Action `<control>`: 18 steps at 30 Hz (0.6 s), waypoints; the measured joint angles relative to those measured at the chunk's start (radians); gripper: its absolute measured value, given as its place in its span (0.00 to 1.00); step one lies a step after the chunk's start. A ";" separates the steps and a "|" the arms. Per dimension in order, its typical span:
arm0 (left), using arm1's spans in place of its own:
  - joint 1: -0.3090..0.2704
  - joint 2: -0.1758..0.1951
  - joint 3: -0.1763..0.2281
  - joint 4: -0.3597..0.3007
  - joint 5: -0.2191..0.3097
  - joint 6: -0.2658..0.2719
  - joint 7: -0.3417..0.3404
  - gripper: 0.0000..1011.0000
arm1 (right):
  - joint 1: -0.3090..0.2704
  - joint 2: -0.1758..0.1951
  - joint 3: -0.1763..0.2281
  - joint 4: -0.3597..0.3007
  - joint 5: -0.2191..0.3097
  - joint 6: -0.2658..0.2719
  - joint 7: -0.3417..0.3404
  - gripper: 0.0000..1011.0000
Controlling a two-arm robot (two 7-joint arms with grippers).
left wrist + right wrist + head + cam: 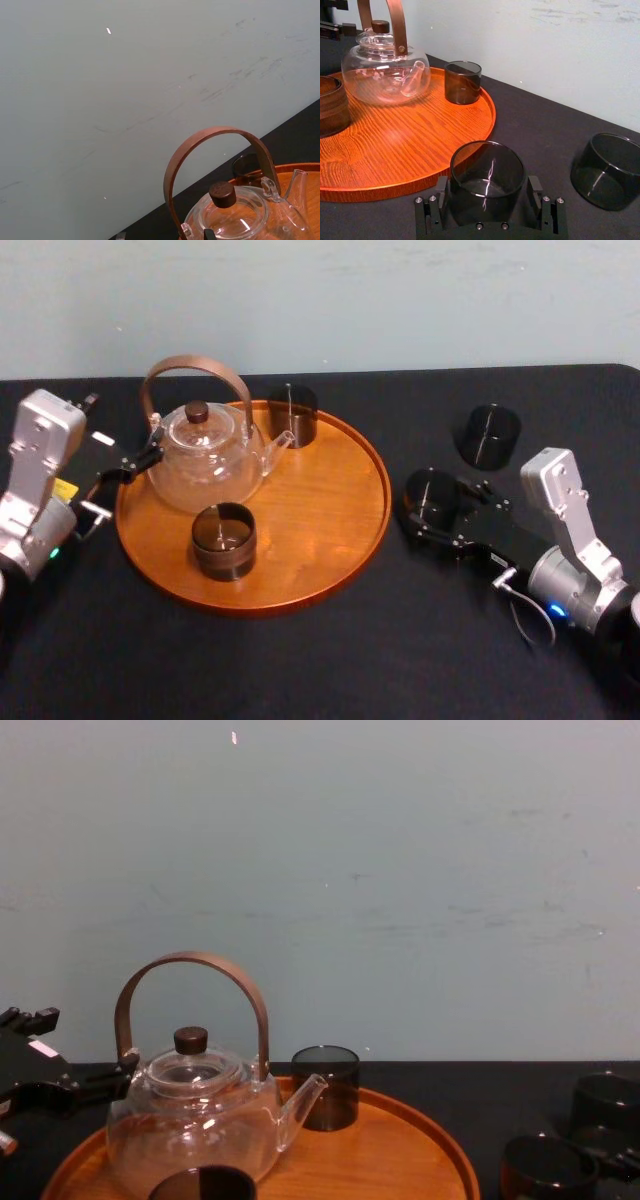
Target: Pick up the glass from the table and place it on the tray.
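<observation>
Beside the tray (pixel 320 515), upright glass (pixel 487 167), mouth up, between open right claw's fingers; left claw (pixel 135 465) by teapot (pixel 205 465)

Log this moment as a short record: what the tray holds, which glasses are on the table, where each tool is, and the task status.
tray: holds the glass teapot, the back glass by its spout, and the front glass
table: two dark glasses stand right of the tray
near glass: on the table beside the tray's rim
right tool: around the near glass
far glass: standing free, untouched
left tool: at the tray's left edge, beside the teapot
task status: near glass not yet on the tray
</observation>
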State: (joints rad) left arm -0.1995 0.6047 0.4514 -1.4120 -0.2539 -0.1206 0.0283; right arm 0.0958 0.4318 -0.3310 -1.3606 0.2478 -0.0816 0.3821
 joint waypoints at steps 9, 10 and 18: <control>0.000 0.000 0.000 0.000 0.000 0.000 0.000 1.00 | 0.053 -0.034 -0.002 0.072 0.008 -0.022 0.065 0.99; 0.000 0.000 0.000 0.000 0.000 0.000 0.000 1.00 | 0.057 -0.036 -0.002 0.077 0.010 -0.025 0.070 0.99; 0.000 0.000 0.000 0.000 0.000 0.000 0.000 1.00 | 0.055 -0.035 -0.003 0.075 0.011 -0.026 0.069 0.99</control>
State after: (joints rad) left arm -0.1995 0.6047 0.4514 -1.4119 -0.2539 -0.1206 0.0283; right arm 0.1511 0.3970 -0.3341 -1.2858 0.2592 -0.1074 0.4512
